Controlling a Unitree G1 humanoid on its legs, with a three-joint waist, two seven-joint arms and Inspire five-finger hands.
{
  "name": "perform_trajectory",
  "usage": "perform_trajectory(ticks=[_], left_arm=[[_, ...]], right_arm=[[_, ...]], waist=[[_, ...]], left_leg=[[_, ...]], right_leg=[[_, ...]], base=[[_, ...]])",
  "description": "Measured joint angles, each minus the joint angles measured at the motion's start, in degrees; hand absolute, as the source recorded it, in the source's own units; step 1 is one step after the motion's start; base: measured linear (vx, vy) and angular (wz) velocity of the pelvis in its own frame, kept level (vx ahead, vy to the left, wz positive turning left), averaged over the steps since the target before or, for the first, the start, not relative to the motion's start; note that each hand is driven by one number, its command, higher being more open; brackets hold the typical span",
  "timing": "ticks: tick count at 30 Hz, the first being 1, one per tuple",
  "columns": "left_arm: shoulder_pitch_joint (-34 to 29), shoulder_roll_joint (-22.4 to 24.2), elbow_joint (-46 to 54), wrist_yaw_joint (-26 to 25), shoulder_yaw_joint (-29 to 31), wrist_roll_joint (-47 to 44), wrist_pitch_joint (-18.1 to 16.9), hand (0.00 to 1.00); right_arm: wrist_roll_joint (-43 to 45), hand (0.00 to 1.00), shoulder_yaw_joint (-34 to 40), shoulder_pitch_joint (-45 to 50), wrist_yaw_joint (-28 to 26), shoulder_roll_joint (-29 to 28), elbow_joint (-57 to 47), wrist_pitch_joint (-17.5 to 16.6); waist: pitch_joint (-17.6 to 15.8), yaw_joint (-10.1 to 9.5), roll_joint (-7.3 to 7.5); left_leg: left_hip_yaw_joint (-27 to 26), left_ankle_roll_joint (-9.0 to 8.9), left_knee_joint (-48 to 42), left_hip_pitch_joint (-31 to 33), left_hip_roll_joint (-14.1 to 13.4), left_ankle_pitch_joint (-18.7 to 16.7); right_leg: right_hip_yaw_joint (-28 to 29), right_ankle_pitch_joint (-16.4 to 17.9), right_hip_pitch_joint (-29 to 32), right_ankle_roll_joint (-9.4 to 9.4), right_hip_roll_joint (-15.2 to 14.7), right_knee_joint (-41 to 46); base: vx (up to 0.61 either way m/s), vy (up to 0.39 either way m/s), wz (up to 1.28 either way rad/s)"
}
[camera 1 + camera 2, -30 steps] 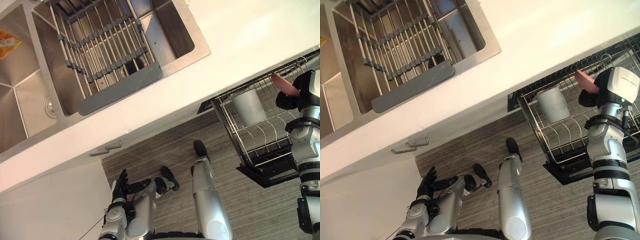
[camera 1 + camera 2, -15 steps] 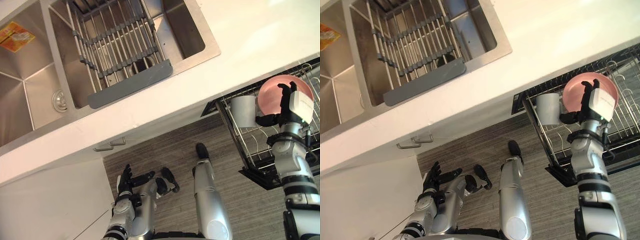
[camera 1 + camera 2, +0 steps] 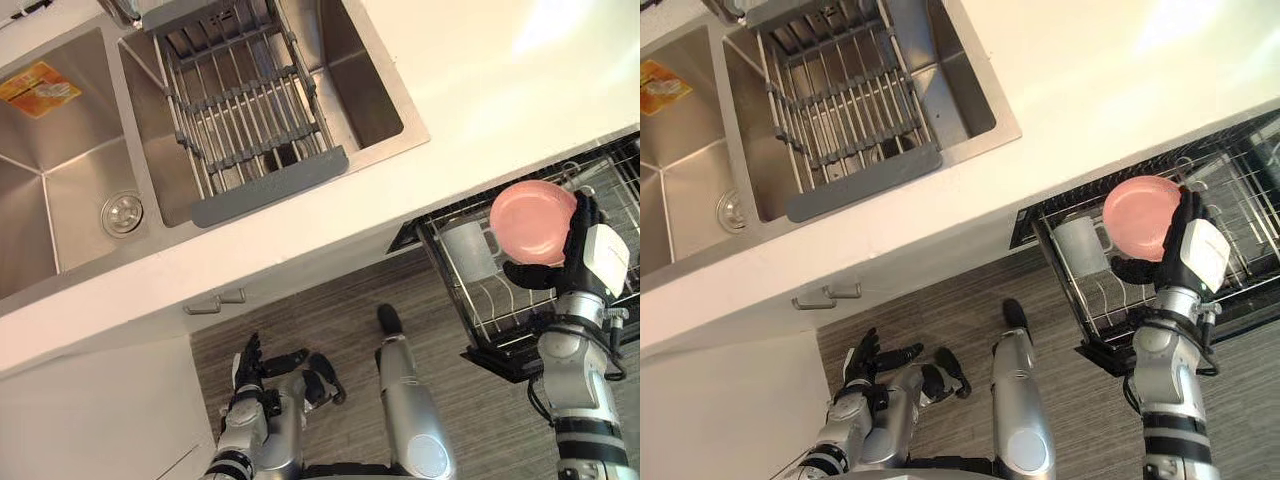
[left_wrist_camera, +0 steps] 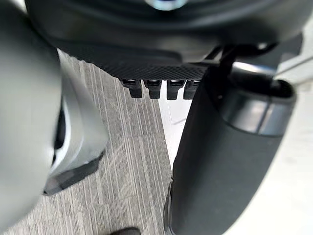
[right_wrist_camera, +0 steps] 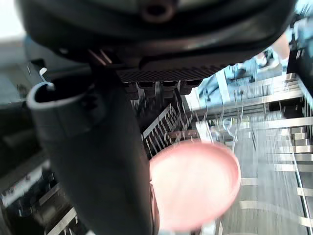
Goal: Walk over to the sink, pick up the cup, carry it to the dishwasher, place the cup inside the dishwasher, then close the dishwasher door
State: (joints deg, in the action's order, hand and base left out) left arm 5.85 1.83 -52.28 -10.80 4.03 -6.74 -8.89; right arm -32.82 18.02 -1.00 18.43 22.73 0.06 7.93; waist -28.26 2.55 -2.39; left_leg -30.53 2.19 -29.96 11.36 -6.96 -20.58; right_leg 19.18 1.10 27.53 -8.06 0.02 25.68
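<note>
A pink plate [image 3: 530,222] shows its round face above the pulled-out dishwasher rack [image 3: 450,290]. My right hand [image 3: 590,245] stands just behind it, open, fingers straight up and thumb reaching under the plate's lower edge. I cannot tell whether hand and plate touch. In the right wrist view the pink plate [image 5: 195,183] floats past the thumb [image 5: 93,161], over the rack's wires. A pale grey cup [image 3: 465,245] stands in the rack beside it. My left hand [image 3: 250,365] hangs low near the floor, open.
A steel double sink [image 3: 60,170] holds a grey drain rack [image 3: 250,120] and an orange packet [image 3: 40,82]. The white counter [image 3: 480,90] runs between sink and dishwasher. A drawer handle [image 3: 218,303] sticks out below the counter edge.
The right hand's fingers went from curled round the pink plate to straight. The plate turned its round face to the camera. The whole view shifted; the left hand moved a little.
</note>
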Motion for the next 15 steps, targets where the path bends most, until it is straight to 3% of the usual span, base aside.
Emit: perform_trajectory(ticks=[8,15], left_arm=[[-0.74,0.91,-0.38,1.58,-0.21,1.74,1.3,1.0],[-3.88,1.79,-2.39,3.12,-0.35,3.49,2.4,1.0]], right_arm=[[2.0,1.0,7.18,8.88,1.8,-9.98,-14.76,-0.31],[13.02,1.0,12.47,16.54,4.95,-21.33,-18.79,-3.84]], waist=[[2.08,0.64,4.01],[8.28,2.62,4.21]], left_leg=[[-1.41,-1.01,4.17,-6.33,0.16,0.45],[-2.18,-2.22,9.98,-12.05,0.91,1.49]], right_leg=[[-1.42,0.12,-4.42,0.66,0.21,-1.88],[-3.69,0.63,-7.98,1.66,0.17,-3.41]], base=[[0.09,-0.031,-0.11],[0.12,-0.006,-0.05]])
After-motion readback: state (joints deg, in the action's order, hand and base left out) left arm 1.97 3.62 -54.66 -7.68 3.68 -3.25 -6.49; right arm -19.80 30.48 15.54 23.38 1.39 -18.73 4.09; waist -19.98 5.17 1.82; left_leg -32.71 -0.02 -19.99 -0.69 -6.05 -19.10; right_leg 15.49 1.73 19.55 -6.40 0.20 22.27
